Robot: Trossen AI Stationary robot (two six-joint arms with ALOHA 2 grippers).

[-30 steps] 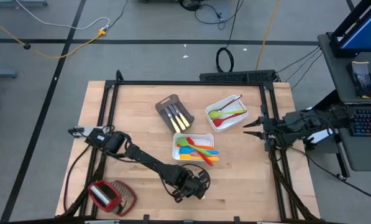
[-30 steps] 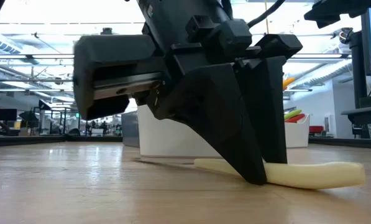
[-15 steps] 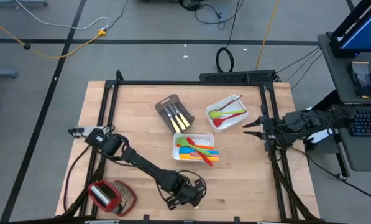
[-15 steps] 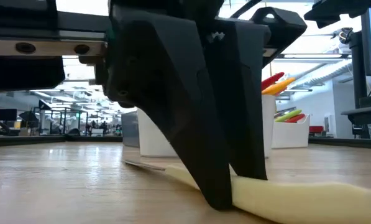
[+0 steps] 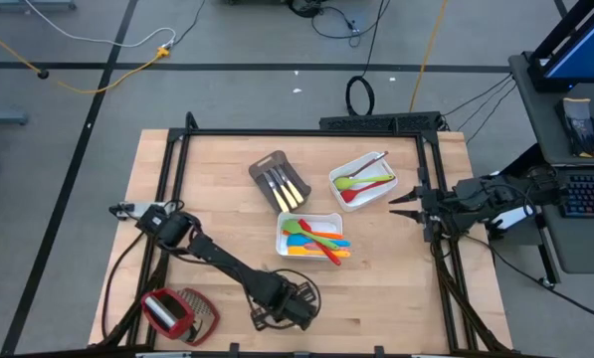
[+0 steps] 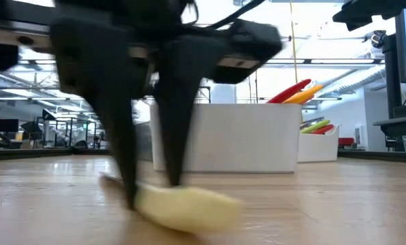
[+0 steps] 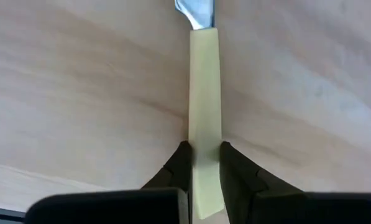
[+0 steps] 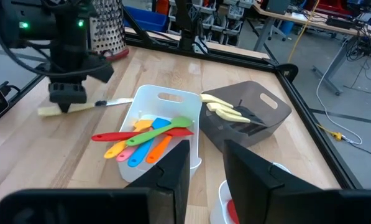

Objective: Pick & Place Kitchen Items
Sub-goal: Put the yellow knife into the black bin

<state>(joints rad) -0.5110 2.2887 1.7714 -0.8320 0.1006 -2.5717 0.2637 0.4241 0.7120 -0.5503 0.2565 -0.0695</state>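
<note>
My left gripper [image 5: 287, 304] is near the table's front edge, pointing steeply down, shut on a pale-handled metal knife [image 7: 204, 93]. The right wrist view shows the same gripper [image 8: 66, 102] with the knife [image 8: 79, 107] sticking out both sides. My right gripper [image 5: 394, 204] waits open at the table's right edge. A white tray [image 5: 321, 221] holds colourful spatulas [image 5: 316, 241]. Another white tray [image 5: 344, 169] holds green and red spoons [image 5: 364, 184]. A grey-brown tray [image 5: 267, 162] holds more pale-handled knives [image 5: 287, 187]. My left gripper pinches the knife's pale handle [image 7: 204, 127] by its two long sides, toward the handle's free end. The fingers [image 7: 180, 163] come from above, slanting steeply down, and lie across the handle. The blade [image 7: 194, 11] sticks out beyond. Whether the knife is clear of the table I cannot tell.
A red-and-silver grater [image 5: 177, 313] lies at the near left corner. A black frame [image 5: 306, 131] runs around the wooden table. Bare wood lies left of the trays and along the front edge.
My left gripper has moved toward the table's left and near edges and tipped more steeply down, taking the knife along. The knife has turned about: its handle end now points more toward the near edge.
</note>
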